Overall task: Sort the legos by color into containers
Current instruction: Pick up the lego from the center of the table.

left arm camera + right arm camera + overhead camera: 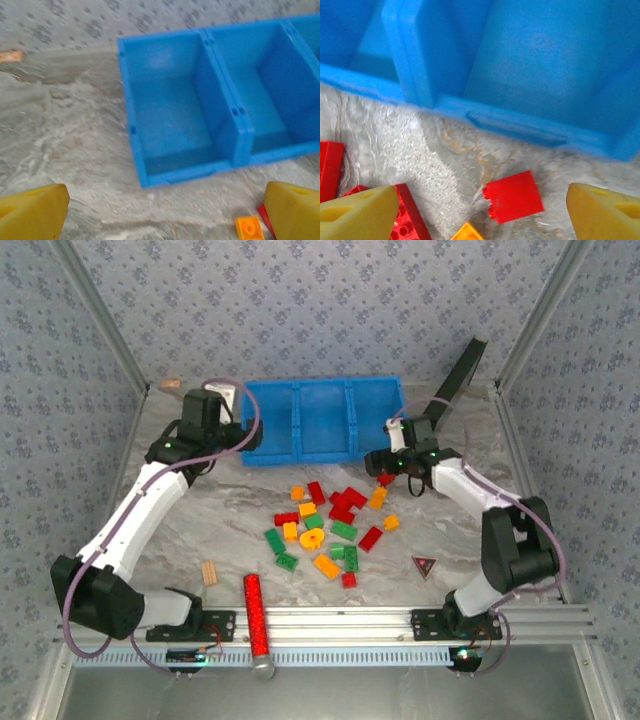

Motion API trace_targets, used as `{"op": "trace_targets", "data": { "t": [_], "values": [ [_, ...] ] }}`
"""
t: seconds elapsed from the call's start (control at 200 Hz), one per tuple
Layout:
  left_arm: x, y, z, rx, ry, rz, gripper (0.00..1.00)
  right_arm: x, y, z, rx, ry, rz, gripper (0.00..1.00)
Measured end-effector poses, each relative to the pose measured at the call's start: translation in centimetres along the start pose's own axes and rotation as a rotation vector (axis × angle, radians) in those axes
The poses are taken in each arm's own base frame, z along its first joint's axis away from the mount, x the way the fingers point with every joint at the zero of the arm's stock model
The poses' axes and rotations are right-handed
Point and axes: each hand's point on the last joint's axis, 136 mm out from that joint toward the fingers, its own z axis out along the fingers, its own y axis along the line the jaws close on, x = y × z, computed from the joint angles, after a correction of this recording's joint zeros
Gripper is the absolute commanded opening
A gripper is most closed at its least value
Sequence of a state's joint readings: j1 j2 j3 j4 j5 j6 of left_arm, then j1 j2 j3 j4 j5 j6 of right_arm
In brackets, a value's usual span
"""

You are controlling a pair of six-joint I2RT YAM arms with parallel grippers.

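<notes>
Straddling a red lego [514, 196], the right pincer [481, 214] stands open.

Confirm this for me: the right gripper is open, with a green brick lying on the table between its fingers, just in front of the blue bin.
One detail is wrong: the brick is red, not green. The right wrist view shows it lying on the table between the fingers of the open right gripper, just in front of the blue bin.
</notes>
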State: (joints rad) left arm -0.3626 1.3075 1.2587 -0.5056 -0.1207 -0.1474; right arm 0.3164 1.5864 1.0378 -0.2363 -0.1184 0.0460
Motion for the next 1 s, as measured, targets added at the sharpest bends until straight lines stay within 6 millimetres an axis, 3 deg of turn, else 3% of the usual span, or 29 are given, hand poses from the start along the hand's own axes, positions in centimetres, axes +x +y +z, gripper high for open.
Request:
{"op": "trace_targets", "data": {
  "t": [0.155,0.355,0.565,1.0],
  "values": [
    [1.3,-0.6,-0.1,0.020,0.053,0.016,1.00,1.7,0.7,2.1,0.028,0.126,-0.023,0.84],
    [2.0,-0.8,-0.3,0.027,0.076,0.027,1.00,3.5,-0.8,3.9,0.120,0.232,-0.033,0.83],
    [2.1,-0.7,-0.3,0.026,0.081,0.028,1.00,4.2,-1.9,5.1,0.173,0.288,-0.040,0.78],
    [3.0,-0.6,-0.4,0.021,0.120,0.051,1.00,4.4,-3.0,5.6,0.204,0.334,-0.033,0.51]
  ]
}}
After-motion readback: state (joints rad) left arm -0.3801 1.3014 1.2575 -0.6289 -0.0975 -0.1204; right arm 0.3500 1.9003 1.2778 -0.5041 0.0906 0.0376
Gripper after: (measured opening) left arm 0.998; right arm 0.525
